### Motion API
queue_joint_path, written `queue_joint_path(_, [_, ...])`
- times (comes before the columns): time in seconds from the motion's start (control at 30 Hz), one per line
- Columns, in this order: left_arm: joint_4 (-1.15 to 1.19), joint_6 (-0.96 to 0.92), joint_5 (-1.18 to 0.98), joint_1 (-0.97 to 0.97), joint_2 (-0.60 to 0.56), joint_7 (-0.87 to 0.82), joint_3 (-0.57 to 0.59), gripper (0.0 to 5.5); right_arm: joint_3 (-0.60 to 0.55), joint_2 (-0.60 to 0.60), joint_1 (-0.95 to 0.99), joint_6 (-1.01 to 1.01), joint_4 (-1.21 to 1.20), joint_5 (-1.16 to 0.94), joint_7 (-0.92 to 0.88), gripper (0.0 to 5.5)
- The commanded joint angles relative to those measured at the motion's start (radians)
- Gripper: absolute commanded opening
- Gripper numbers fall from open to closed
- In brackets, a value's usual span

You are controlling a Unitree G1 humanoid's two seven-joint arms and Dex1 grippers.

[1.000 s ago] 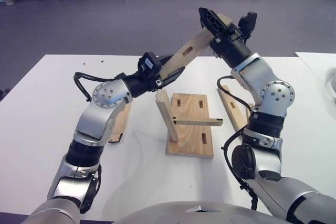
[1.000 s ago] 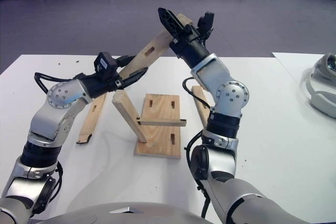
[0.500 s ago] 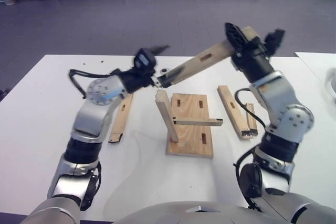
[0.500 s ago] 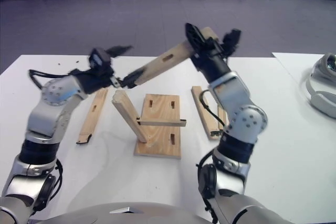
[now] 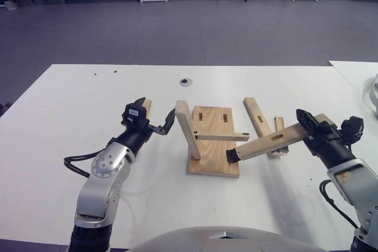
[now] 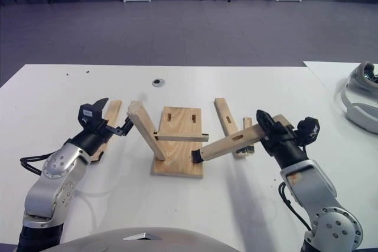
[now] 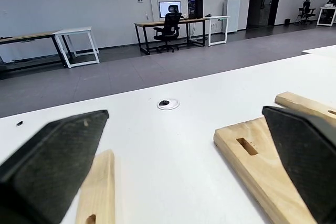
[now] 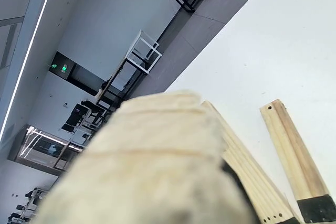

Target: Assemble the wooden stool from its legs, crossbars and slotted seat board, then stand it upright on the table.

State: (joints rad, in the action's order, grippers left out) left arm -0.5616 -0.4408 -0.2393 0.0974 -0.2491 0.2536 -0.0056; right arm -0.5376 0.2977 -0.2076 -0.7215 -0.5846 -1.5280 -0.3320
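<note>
The slotted seat board [image 5: 214, 123] lies flat at the table's middle. One leg [image 5: 187, 128] stands tilted in it, and a crossbar [image 5: 223, 137] juts from that leg toward the right. My right gripper [image 5: 312, 131] is shut on the upper end of a second leg [image 5: 266, 144]. This leg slants down to the left, its black-capped tip [image 5: 232, 156] at the board's near right corner. My left gripper [image 5: 155, 116] hovers open left of the standing leg, nothing between its pads [image 7: 50, 161]. Behind it lies another leg [image 7: 97, 190].
A spare leg [image 5: 257, 116] and a short bar [image 5: 279, 127] lie right of the board, under the held leg. A round grommet [image 5: 186, 80] sits farther back. A white headset [image 6: 361, 95] rests on a neighbouring table at the right.
My right arm swung the leg down from high over the board to low on its right. My left gripper let go of the leg's lower end and drew back left, open.
</note>
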Motion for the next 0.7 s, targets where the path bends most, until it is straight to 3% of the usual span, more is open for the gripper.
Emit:
queue_joint_path(0.03, [-0.024,-0.031,0.018,-0.006,0.03,-0.034,-0.046,5.4,0.061,0.006,-0.039,0.03,-0.017,0.098,0.011,1.01])
queue_joint_path(0.13, [-0.024,-0.039,0.015,-0.02,0.038,-0.042,-0.048,5.4,0.103,0.003,-0.057,0.057,-0.037,0.122,0.021,1.01])
queue_joint_path(0.33, [-0.054,-0.058,0.018,-0.005,0.044,-0.059,-0.055,5.4,0.182,0.143,0.004,0.092,-0.159,0.417,0.065,1.02])
queue_joint_path(0.7, [-0.11,-0.156,0.013,-0.074,0.149,-0.125,-0.191,5.4,0.39,0.142,0.07,0.006,-0.066,0.616,0.059,0.99])
